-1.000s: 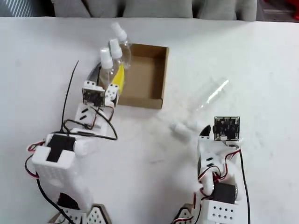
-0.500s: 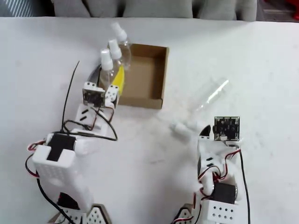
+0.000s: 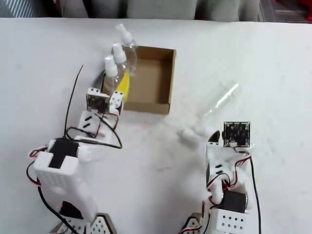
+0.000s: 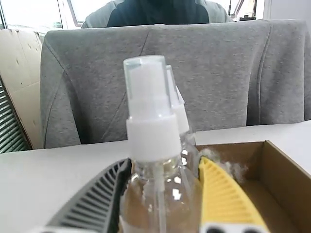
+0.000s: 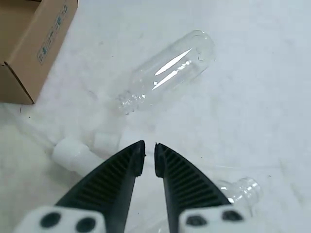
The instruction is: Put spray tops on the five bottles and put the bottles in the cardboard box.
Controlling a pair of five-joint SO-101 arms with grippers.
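Left claw point(image 4: 164, 167) drawn back slightly, holding one capped bottle point(image 4: 154, 194), three capped altogether

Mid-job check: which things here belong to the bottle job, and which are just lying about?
Job: cardboard box; capped bottle held by the left gripper; two more capped bottles; uncapped bottle lying flat; loose spray top; second uncapped bottle.
Not the job: grey seat behind the table; black cable on the left arm.
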